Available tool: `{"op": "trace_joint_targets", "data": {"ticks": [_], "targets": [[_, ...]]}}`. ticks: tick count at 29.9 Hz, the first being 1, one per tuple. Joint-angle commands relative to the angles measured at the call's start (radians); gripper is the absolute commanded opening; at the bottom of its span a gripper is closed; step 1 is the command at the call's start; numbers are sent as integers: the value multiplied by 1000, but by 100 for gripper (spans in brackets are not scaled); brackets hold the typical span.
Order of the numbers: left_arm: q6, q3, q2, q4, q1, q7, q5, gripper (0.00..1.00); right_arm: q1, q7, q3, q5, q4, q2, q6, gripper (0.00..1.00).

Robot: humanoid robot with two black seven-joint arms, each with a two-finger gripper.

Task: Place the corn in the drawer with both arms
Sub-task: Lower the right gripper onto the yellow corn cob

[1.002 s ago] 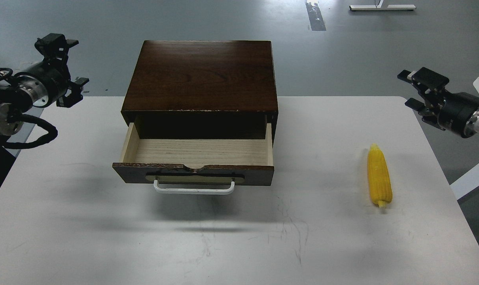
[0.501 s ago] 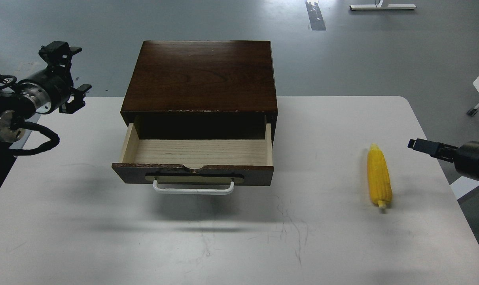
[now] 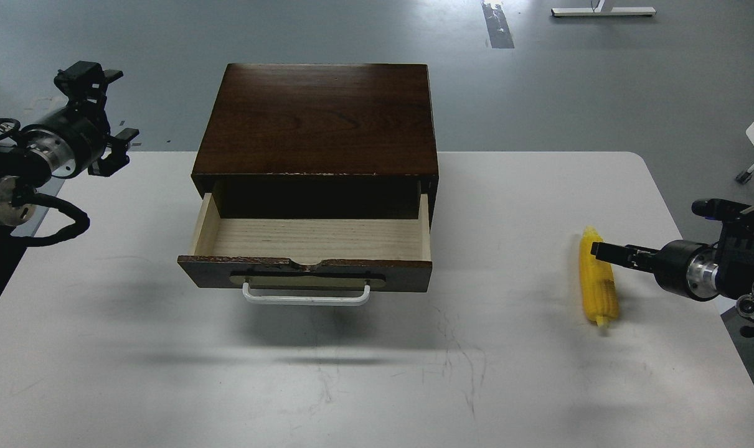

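Corn lies on the white table, well to the right of the drawer, its length running roughly front to back with the tapered tip toward the far side. From the head view, the drawer stands pulled out of the dark brown cabinet; its pale wood inside shows bare, and the white bar handle hangs on its dark front. The right gripper comes in from the right edge and sits over the upper part of the cob, seen edge-on as one dark bar, so I cannot tell whether its fingers are spread or closed, nor whether they touch the kernels. The left gripper is raised beyond the table's far left corner, well apart from the cabinet; its two black fingers stand clearly separated with nothing between them. A black cable loops below the left arm.
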Motion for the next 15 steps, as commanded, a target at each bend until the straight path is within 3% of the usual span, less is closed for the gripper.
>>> {"op": "trace_joint_targets", "data": {"ticks": [1, 7, 9, 14, 15], "targets": [[2, 5, 0, -1, 1, -17, 2, 99, 2, -4, -4, -2, -16, 23, -6, 95], [2, 5, 1, -2, 1, -20, 2, 99, -6, -10, -10, -2, -30, 60, -6, 95], [2, 5, 4, -3, 1, -24, 2, 99, -1, -13, -36, -2, -33, 63, -6, 90], [0, 8, 23, -6, 7, -31, 3, 99, 2, -16, -70, -2, -45, 77, -11, 62], [0, 8, 24, -8, 7, -31, 3, 99, 1, -19, -71, -2, -45, 84, -20, 50]]}}
